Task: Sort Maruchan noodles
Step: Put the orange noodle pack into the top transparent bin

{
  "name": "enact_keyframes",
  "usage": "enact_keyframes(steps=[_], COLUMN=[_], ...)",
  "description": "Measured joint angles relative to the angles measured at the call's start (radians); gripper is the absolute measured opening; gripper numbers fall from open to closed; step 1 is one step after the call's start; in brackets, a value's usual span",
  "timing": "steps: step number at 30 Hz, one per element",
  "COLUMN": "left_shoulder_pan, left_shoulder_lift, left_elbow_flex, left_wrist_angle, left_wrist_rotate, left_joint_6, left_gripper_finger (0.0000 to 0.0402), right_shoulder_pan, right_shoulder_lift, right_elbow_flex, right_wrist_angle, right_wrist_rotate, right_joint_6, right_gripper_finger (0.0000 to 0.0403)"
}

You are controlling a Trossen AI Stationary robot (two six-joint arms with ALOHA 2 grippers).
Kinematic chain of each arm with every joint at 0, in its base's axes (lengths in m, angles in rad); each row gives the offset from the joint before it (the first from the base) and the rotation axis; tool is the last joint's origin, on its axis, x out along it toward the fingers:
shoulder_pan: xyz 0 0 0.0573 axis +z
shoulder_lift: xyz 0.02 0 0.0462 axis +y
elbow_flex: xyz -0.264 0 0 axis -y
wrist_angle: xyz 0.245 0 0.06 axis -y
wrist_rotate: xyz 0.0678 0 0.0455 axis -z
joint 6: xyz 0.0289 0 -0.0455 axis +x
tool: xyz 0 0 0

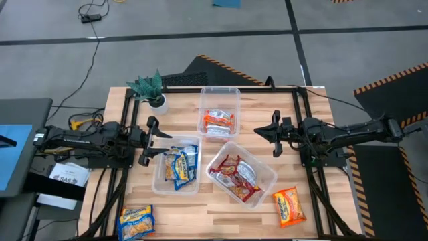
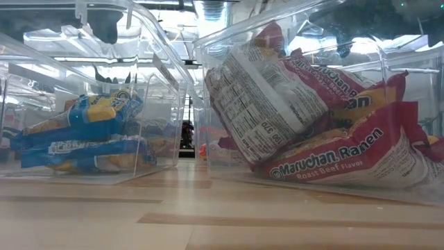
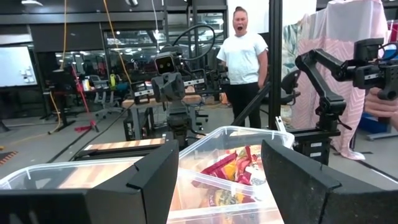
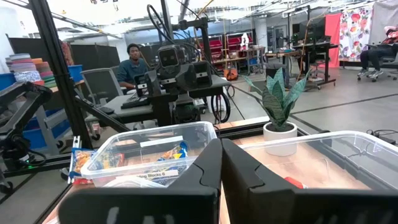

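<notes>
Between picks: left claw (image 1: 148,141) wide and empty, right claw (image 1: 275,134) pinched shut and empty. Your next: stray blue packet (image 1: 136,221), orange packet (image 1: 289,206) on tabletop (image 1: 221,207).

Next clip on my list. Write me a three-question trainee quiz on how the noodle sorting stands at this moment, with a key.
1. True or false: every noodle packet already lies inside a clear bin.
2. Which bin holds the blue packets? A) the far middle bin B) the bin by the left gripper C) the tilted bin with the red packets
3. Fill in: the right gripper has its jaws ____.

Key
1. False: an orange packet lies on the table near the right front corner, and a yellow-blue packet lies near the left front corner.
2. B
3. Shut, as the right wrist view shows; the left gripper's jaws are open.
</notes>
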Motion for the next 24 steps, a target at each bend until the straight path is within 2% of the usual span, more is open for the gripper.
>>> enact_keyframes(steps=[19, 24], left_shoulder_pan=[0.0, 0.0], left_shoulder_lift=[0.0, 0.0], left_elbow_flex=[0.0, 0.0], left_wrist_angle=[-0.01, -0.004], left_wrist_rotate=[-0.031, -0.031], left_joint_6=[0.013, 0.014], left_gripper_finger=[0.0219, 0.0219], right_shoulder_pan=[0.0, -0.006], right_shoulder_lift=[0.0, 0.0], right_elbow_flex=[0.0, 0.0], right_wrist_angle=[0.003, 0.078], right_wrist_rotate=[0.0, 0.0], right_joint_6=[0.0, -0.004], right_gripper_finger=[0.0028, 0.0028])
